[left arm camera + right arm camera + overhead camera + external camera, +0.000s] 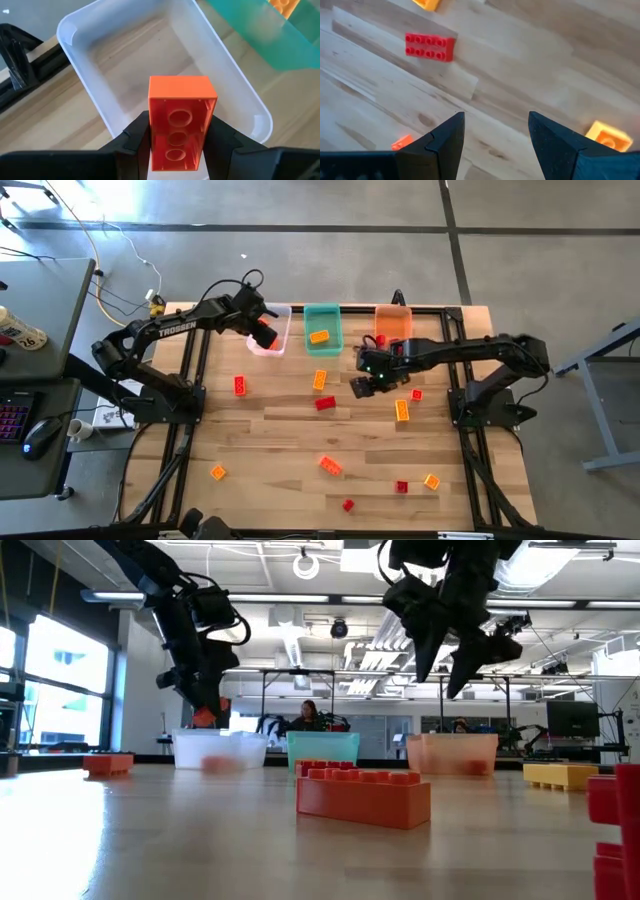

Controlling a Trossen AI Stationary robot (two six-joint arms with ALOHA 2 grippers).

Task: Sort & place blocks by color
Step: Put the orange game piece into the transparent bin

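The high view looks straight down on the whole bench point(300, 430). The low view sits at bench-top level, facing the three bins. Each wrist view looks close past its own fingers — the left's clear bin point(100, 65) also appears in both wider views.

This was a robotics lab: a wooden table point(300, 440) stood on a bare concrete floor point(300, 205), a desk with a keyboard point(12, 420) and mouse point(40, 432) sat beside it, and more workstations and monitors point(572, 718) filled the open-ceilinged hall behind.
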